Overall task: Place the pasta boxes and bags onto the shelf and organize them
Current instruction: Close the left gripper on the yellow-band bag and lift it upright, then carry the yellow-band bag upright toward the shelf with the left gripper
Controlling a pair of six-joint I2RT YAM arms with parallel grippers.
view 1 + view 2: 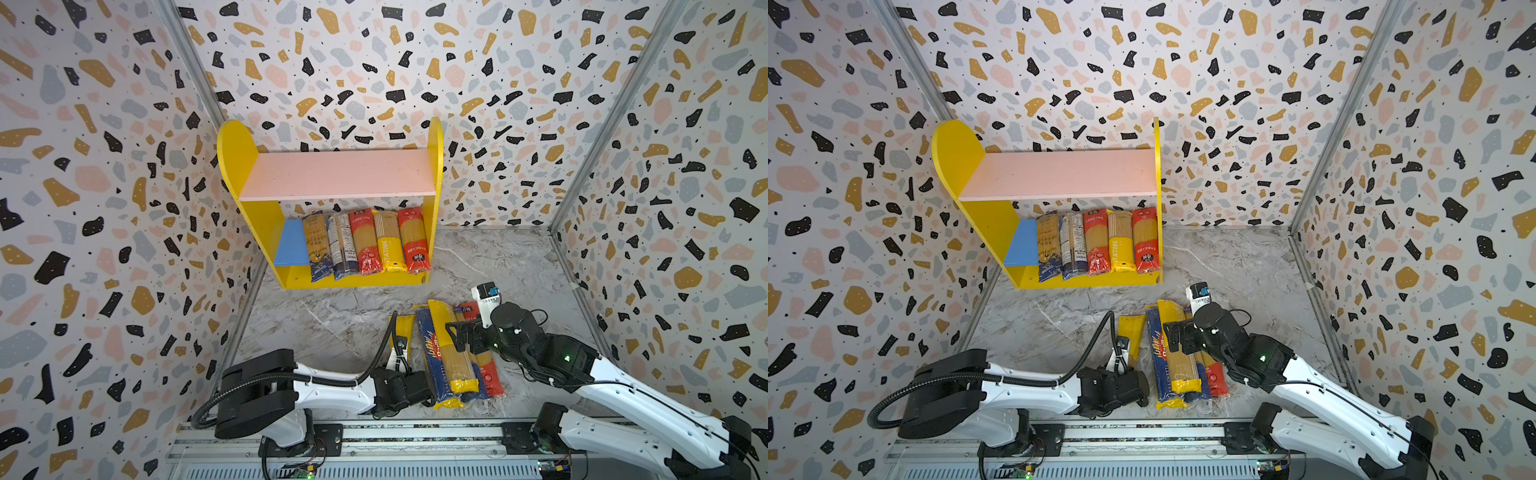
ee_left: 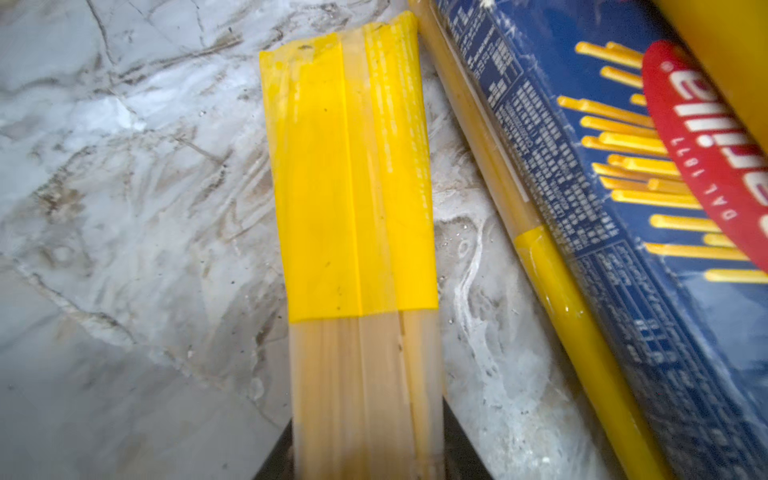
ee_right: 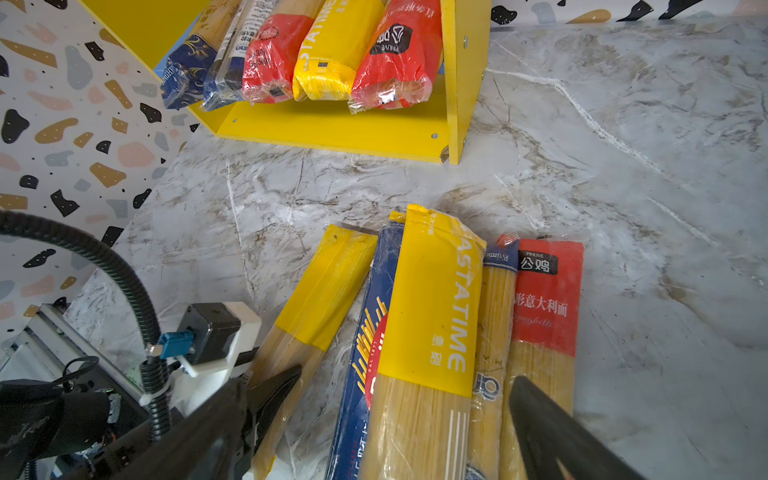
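My left gripper [image 2: 368, 455] is clamped on a yellow-ended pack [image 2: 349, 187]. My dark fingers [image 2: 459, 449] press its two long sides where the pale noodles show. Its small white print is too blurred to read, and I cannot tell whether it is clear of the marble table [image 1: 332, 328]. It sits near, at the left edge of a pile, just beside a dark blue Barilla box [image 2: 602, 216]. That box has "DAL 1877" under its red logo, and both top views show "SPAGHETTI" towards its near end.

My right gripper [image 3: 407, 374] hangs over the pile, spread wide and holding nothing. One finger is on each side of a yellow PASTATIME pack [image 3: 432, 311] that rests on the blue box. Right of it lies a blue-labelled pack [image 3: 494, 316] whose writing I cannot read. Next comes a red pack [image 3: 546, 307] marked "PINLIVE", "公鸡" and "Spaghetti".

The shelf [image 1: 237, 162] stands far, left of middle, by the back wall. Five packs lie side by side on its blue lower board [image 1: 291, 245], beneath the pink board [image 1: 336, 174], with their near ends out over the yellow base. From the left they are a navy-ended pack [image 1: 318, 249], a white-labelled pack [image 1: 341, 245], a red-ended pack [image 1: 363, 247], a yellow pack reading "STATIME" [image 1: 388, 247] and a red PINLIVE pack [image 1: 413, 243].
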